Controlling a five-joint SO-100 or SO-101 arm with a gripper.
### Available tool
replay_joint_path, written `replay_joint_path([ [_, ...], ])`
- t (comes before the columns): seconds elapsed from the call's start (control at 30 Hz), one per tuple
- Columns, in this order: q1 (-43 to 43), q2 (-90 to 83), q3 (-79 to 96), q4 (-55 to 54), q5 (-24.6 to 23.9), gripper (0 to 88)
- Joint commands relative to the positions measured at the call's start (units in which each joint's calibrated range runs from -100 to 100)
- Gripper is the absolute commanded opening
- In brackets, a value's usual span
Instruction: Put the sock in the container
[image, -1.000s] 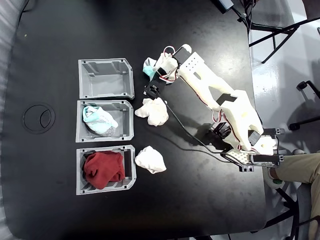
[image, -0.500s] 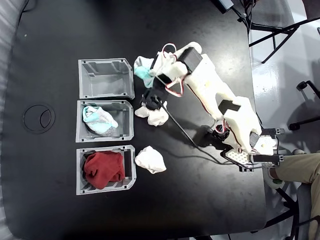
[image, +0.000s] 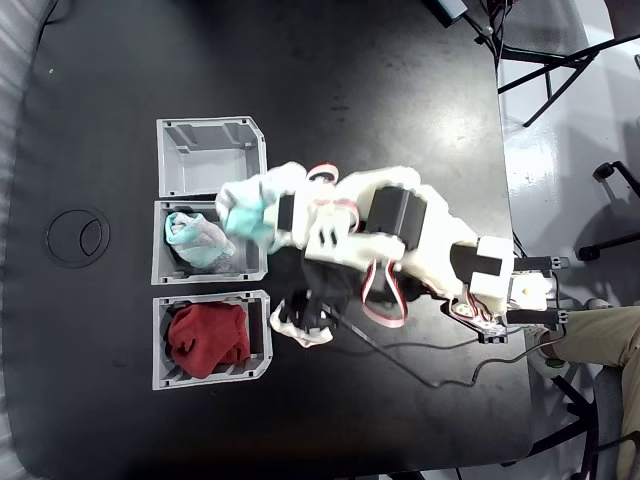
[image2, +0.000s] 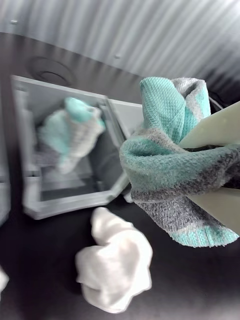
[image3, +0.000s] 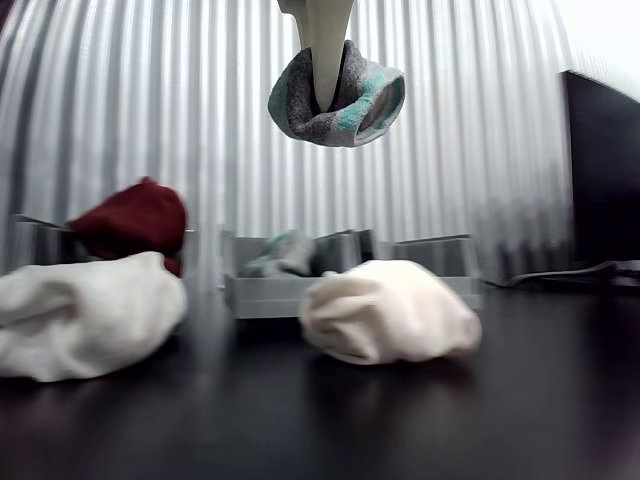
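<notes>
I had the gripper (image2: 212, 170) clamped on the sock (image2: 175, 160), its pale fingers (image2: 220, 132) pinching the mint and grey bundle from both sides, and the low side view showed the sock (image3: 336, 92) hanging well above the table. From above, it sat just at the right-hand wall of the middle container (image: 252, 272), which already held another mint sock (image: 198, 242); the top container (image: 212, 155) was empty and the bottom one held a red cloth (image: 207, 336). My worry was the release: let go this close to the wall and the sock could catch the rim and roll out toward the white sock (image2: 115, 260) lying just outside it. With one sock already inside, the new one might also perch on top and tumble off. Compared with a second earlier, the arm had swung from beside the top container down over the middle one, and the sock had gone from table level to held aloft.
</notes>
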Motion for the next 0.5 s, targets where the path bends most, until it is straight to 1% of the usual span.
replay_joint_path([
  [0.0, -2.0, -1.3, -2.4, -3.5, -0.3, 1.4],
  [0.23, -2.0, 5.0, -2.5, -12.9, -0.3, 1.4],
  [0.47, -2.6, 10.3, -2.5, -17.5, -0.3, 1.4],
])
